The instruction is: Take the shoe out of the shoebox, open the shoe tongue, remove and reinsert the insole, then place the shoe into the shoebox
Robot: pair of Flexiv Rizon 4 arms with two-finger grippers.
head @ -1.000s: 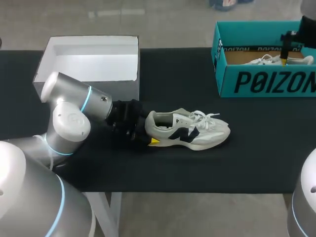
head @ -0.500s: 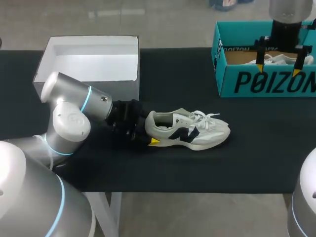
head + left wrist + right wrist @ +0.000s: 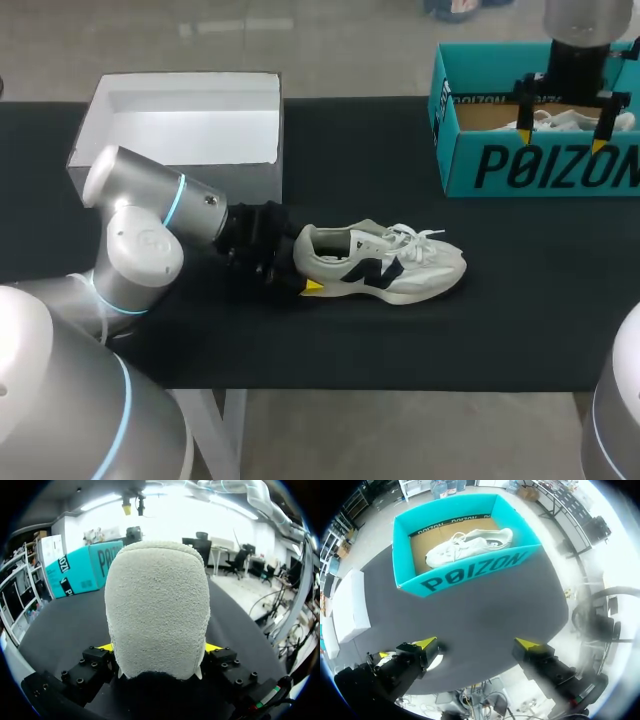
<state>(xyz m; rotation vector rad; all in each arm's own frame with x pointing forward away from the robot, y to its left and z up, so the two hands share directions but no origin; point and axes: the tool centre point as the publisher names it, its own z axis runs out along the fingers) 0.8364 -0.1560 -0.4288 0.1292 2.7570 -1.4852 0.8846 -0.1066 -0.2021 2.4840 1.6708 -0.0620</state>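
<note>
Shoe (image 3: 385, 262): heel clamped between the tips of the left gripper (image 3: 159, 649). In the left wrist view the fuzzy grey-white heel hides the toe, the laces and most of both fingers; only yellow slivers show on either side. In the head view one yellow tip shows at the heel.

The shoe stands on its sole mid-way along the black table (image 3: 400, 340), cream with navy side marks and loose white laces. The left arm lies low in front of the white box (image 3: 180, 120).

Right gripper (image 3: 475, 643): spread wide, empty, pointing down over the front wall of the teal shoebox (image 3: 540, 165), where a second white shoe (image 3: 470, 544) lies. The upper arm is cut off.
</note>
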